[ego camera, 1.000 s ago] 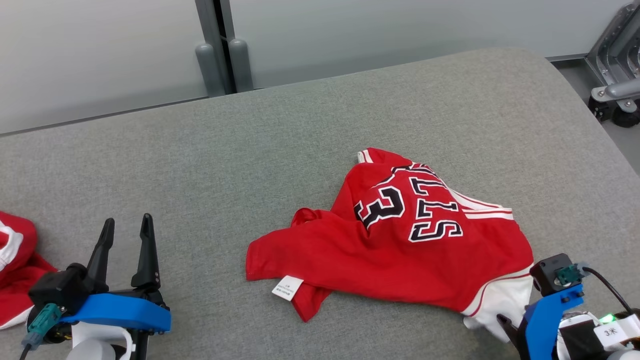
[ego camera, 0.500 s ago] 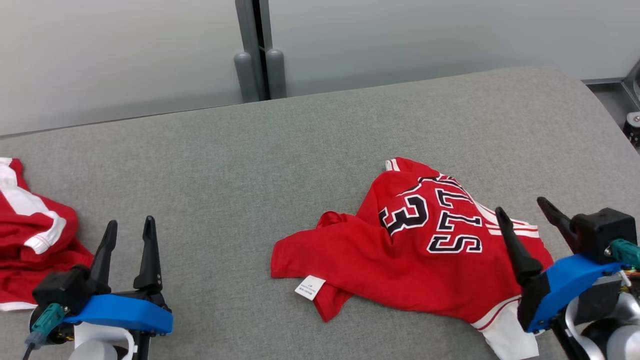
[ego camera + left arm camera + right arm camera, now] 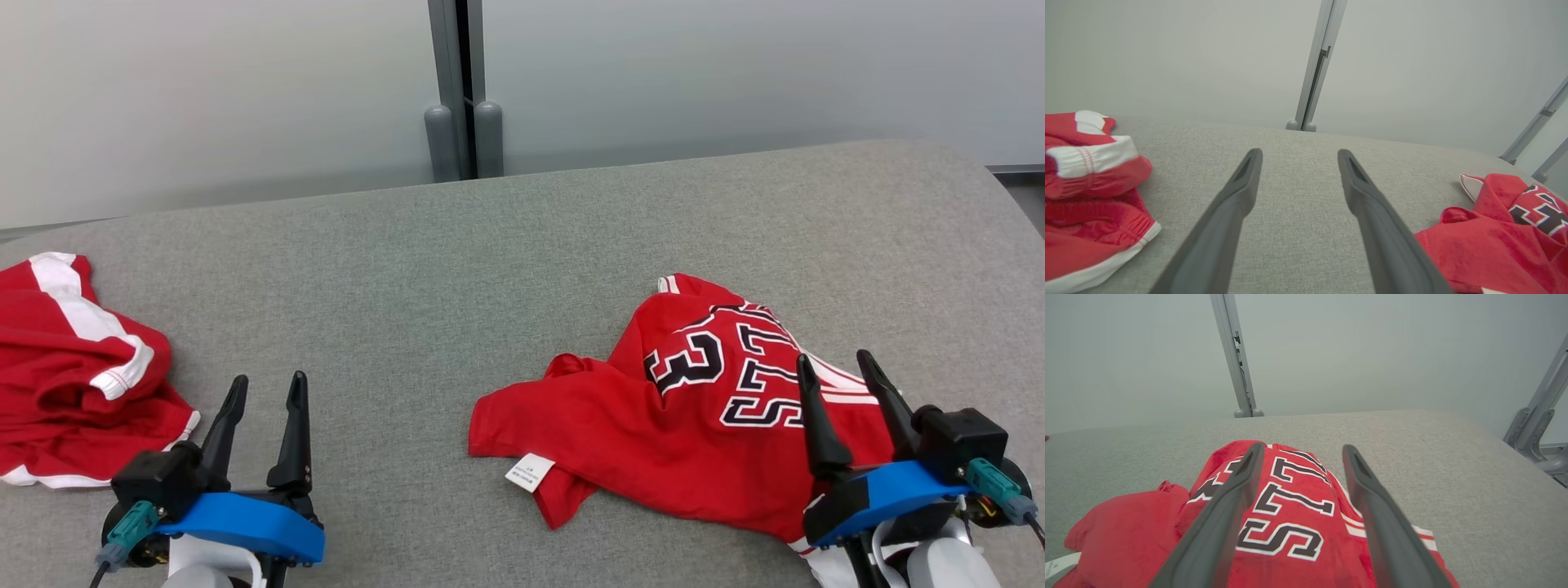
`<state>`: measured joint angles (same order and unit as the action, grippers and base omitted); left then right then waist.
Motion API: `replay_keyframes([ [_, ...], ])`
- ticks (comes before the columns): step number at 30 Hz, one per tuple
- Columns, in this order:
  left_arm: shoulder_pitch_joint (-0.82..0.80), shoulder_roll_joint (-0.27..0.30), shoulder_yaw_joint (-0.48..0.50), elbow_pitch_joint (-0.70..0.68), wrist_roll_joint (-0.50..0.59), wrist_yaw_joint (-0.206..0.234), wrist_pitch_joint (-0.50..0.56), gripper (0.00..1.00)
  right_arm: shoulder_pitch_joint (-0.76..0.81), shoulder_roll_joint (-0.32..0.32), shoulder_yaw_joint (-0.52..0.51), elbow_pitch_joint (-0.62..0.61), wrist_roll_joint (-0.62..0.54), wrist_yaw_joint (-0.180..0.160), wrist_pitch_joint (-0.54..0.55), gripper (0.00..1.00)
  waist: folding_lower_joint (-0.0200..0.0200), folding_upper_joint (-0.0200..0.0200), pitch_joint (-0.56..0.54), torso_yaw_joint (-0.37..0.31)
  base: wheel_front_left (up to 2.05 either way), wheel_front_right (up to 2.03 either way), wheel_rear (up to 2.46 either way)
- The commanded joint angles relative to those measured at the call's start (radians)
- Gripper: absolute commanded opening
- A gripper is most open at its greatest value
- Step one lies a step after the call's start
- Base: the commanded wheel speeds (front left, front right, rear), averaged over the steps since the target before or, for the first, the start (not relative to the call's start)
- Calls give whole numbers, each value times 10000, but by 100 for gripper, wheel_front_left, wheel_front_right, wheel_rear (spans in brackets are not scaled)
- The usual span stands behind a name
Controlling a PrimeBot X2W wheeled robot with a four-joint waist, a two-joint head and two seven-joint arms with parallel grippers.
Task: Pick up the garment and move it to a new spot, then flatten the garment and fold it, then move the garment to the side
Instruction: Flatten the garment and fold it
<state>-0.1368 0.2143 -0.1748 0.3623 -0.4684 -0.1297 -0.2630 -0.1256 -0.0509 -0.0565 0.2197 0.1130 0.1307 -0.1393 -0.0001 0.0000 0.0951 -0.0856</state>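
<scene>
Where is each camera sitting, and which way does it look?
Head view: on the robot's head, facing forward and down at the grey table; left gripper and right gripper show, both open.
Left wrist view: on the left wrist, facing along the left fingers over the table.
Right wrist view: on the right wrist, facing along the right fingers over the red jersey.
Shared: both wrist views show the red jersey.

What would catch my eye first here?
The crumpled red jersey with bold black-and-white lettering lies right of centre on the grey padded surface. Two dark-fingered grippers stand open near the front: the right gripper hangs over the jersey's near right part, the left gripper over bare surface. A second red garment sits bunched at the far left.
</scene>
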Motion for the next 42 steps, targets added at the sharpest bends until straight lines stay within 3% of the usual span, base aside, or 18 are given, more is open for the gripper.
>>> replay_keyframes([
  [1,-115,40,-75,-31,-44,-20,-24,100,-202,1,22,152,85,-1,-106,100,1,0,17,-3,0,0,0],
  [7,-424,206,-872,-483,-410,-20,544,100,-703,1,73,650,-1,1,-330,100,1,0,244,-123,0,0,0],
  [12,-684,464,-2079,-787,-1446,-20,3003,100,-927,-2,90,793,29,-1,-468,100,1,0,499,-377,0,0,0],
  [15,-799,935,-2641,-887,-1871,-19,4486,100,-1032,0,146,836,65,1,-566,100,1,0,625,-642,0,0,0],
  [19,-809,1352,-3141,-1100,-2356,-20,5624,100,-1080,-3,203,841,182,1,-666,100,1,0,796,-1017,0,0,0],
  [30,-1195,1594,-3648,-798,-2998,-19,6180,100,-1142,-1,420,1099,412,1,-870,100,1,0,1097,-1531,0,0,0],
  [31,-1266,1601,-3688,-746,-3056,-20,6135,92,-1156,1,434,1123,428,1,-876,100,1,0,1101,-1539,0,0,0],
  [33,-1379,1583,-3802,-672,-3178,-19,6056,0,-1172,2,452,1180,447,1,-915,100,1,0,1089,-1524,0,0,0],
  [42,-1609,1901,-4221,-1257,-3716,-19,5418,0,-1136,1,273,1354,358,1,-998,100,1,0,806,-930,0,0,0],
])
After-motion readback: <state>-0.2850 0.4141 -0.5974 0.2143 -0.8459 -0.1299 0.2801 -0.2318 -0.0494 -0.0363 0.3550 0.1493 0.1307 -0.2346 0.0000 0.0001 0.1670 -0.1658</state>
